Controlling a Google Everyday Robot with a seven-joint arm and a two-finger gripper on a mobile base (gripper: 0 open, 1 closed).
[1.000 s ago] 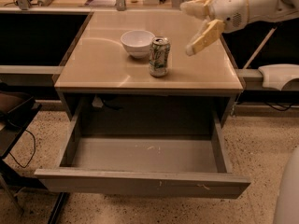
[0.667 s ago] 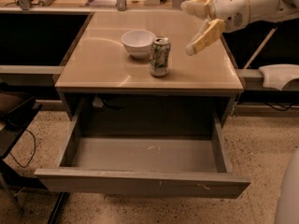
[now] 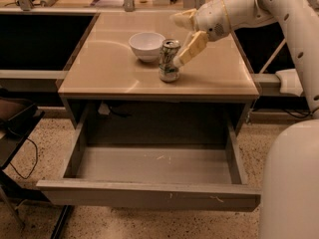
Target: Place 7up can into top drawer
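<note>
Two pale fingers of the gripper (image 3: 175,40) stand spread apart, open. One reaches over the far side of the 7up can (image 3: 168,63). The other slants down to the can's 3 o'clock side, and its tip sits just beside the can wall. I cannot tell whether it touches. The white arm (image 3: 279,6) comes in from 2 o'clock, passing above the right rear of the tan tabletop (image 3: 104,71).

The can stands upright on the tabletop, near the front edge and a little right of the middle. At its 11 o'clock sits the white bowl (image 3: 146,45), close by but apart from it. Bare tan surface runs from the can toward 9 o'clock as far as the left edge. A narrower bare strip lies at 3 o'clock before the right edge.

Directly at 6 o'clock from the can, below the table's front lip, the top drawer (image 3: 149,166) is pulled well out. Its flat grey bottom shows between two side walls. The front panel lies nearest the camera and carries small white scuffs. The drawer's opening is nearly as wide as the tabletop.

At the drawer's 4 o'clock the robot's white base (image 3: 291,183) stands just beside the right end of the front panel. At 9 o'clock a dark piece of furniture (image 3: 15,121) stands on the speckled floor (image 3: 45,143).
</note>
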